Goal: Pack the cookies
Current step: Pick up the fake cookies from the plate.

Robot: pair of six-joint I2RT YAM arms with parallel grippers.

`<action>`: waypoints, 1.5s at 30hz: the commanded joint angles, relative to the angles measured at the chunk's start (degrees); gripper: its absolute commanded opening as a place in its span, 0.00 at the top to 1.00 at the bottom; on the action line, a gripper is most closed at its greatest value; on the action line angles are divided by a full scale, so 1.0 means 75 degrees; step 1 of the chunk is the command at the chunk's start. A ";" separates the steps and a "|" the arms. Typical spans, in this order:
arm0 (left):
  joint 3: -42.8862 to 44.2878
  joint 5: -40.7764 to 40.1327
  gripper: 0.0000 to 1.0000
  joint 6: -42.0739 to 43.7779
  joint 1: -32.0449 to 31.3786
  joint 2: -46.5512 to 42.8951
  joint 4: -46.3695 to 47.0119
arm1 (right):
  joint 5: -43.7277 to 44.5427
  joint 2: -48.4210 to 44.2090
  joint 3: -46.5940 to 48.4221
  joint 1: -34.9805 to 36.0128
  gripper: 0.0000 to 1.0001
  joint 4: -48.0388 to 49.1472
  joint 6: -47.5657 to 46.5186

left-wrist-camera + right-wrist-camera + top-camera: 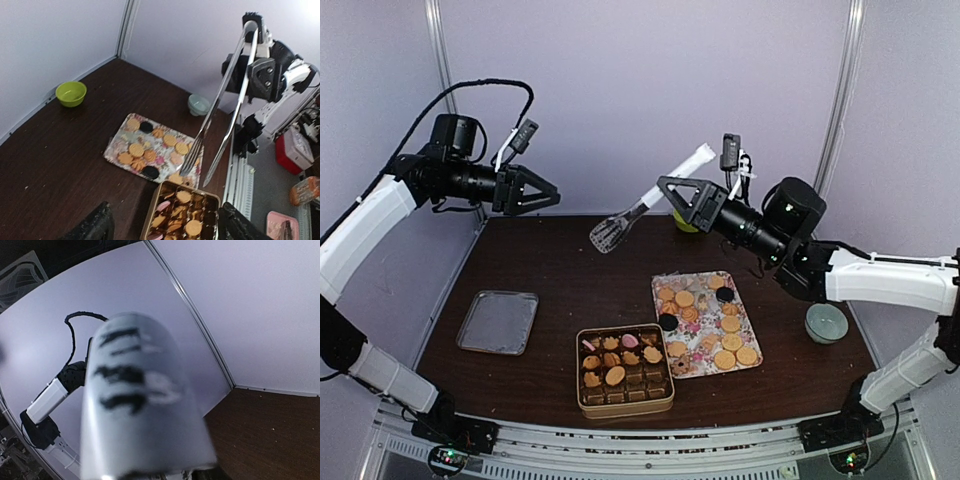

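Many cookies (pixel 731 324) are lying on the flowered tray (pixel 692 279) just right of the tin (pixel 625 406), and more are sitting inside the tin. The right gripper (pixel 670 200) is hanging high behind the tin, apparently clamping the white handle of the tongs (pixel 638 210), though its own camera is giving only a blur. The left gripper (pixel 548 193) is hovering behind and left of the tin, jaws spread wide, empty.
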 commanded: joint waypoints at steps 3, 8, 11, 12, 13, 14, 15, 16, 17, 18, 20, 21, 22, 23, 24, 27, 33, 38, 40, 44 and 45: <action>-0.0634 -0.2238 0.27 0.3272 0.0138 0.0022 -0.2338 | 0.0267 -0.0713 -0.0746 0.0529 0.65 -0.2190 -0.1513; -0.1584 -0.3139 0.29 0.4050 0.0142 0.0104 -0.2395 | 0.0778 -0.0909 -0.0933 0.1230 0.65 -0.2862 -0.1994; -0.1669 -0.3151 0.29 0.4145 0.0132 0.0179 -0.2422 | 0.1145 -0.0816 -0.0798 0.1724 0.65 -0.3244 -0.2249; -0.1664 -0.3149 0.29 0.4178 0.0131 0.0202 -0.2473 | 0.1266 -0.0769 -0.0738 0.1875 0.65 -0.3455 -0.2336; -0.1654 -0.3125 0.29 0.4201 0.0133 0.0244 -0.2537 | 0.1350 -0.0734 -0.0691 0.2011 0.65 -0.3589 -0.2393; -0.1648 -0.3106 0.30 0.4257 0.0131 0.0268 -0.2608 | 0.1432 -0.0698 -0.0669 0.2148 0.65 -0.3702 -0.2437; -0.1644 -0.3078 0.30 0.4304 0.0131 0.0304 -0.2688 | 0.1501 -0.0663 -0.0638 0.2261 0.65 -0.3767 -0.2459; -0.1653 -0.3066 0.30 0.4349 0.0133 0.0336 -0.2753 | 0.1564 -0.0628 -0.0617 0.2370 0.65 -0.3806 -0.2475; -0.1673 -0.3046 0.30 0.4378 0.0139 0.0352 -0.2802 | 0.1648 -0.0593 -0.0604 0.2460 0.65 -0.3843 -0.2478; -0.1697 -0.3018 0.31 0.4392 0.0132 0.0352 -0.2825 | 0.1707 -0.0558 -0.0580 0.2535 0.65 -0.3858 -0.2490; -0.1744 -0.2977 0.31 0.4419 0.0133 0.0345 -0.2838 | 0.1846 -0.0479 -0.0527 0.2656 0.65 -0.3906 -0.2556; -0.1751 -0.2963 0.31 0.4428 0.0131 0.0342 -0.2840 | 0.1924 -0.0441 -0.0502 0.2714 0.65 -0.3953 -0.2594; -0.1752 -0.2961 0.31 0.4429 0.0131 0.0342 -0.2841 | 0.2024 -0.0381 -0.0464 0.2747 0.65 -0.4012 -0.2653; -0.1744 -0.2956 0.31 0.4431 0.0131 0.0342 -0.2841 | 0.2110 -0.0347 -0.0439 0.2787 0.65 -0.4046 -0.2708; -0.1732 -0.2954 0.32 0.4427 0.0131 0.0339 -0.2841 | 0.2225 -0.0312 -0.0434 0.2830 0.65 -0.4062 -0.2756; -0.1641 -0.3033 0.32 0.4418 0.0131 0.0359 -0.2870 | 0.2612 -0.0300 -0.0456 0.2867 0.65 -0.4095 -0.2804; -0.1556 -0.3244 0.32 0.4323 0.0137 0.0436 -0.2961 | 0.3767 -0.0656 -0.0527 0.2690 0.63 -0.4330 -0.2953; -0.1669 -0.3334 0.32 0.4341 0.0131 0.0389 -0.2969 | 0.4290 -0.1036 -0.0790 0.2239 0.62 -0.4685 -0.2818; -0.1659 -0.3328 0.32 0.4342 0.0137 0.0400 -0.2990 | 0.4390 -0.1158 -0.0936 0.2099 0.62 -0.4716 -0.2771; -0.1624 -0.3303 0.32 0.4343 0.0131 0.0457 -0.3004 | 0.4525 -0.1344 -0.1260 0.1900 0.62 -0.4568 -0.2535; -0.1613 -0.3289 0.32 0.4331 0.0137 0.0468 -0.3005 | 0.4561 -0.1345 -0.1324 0.1859 0.62 -0.4556 -0.2481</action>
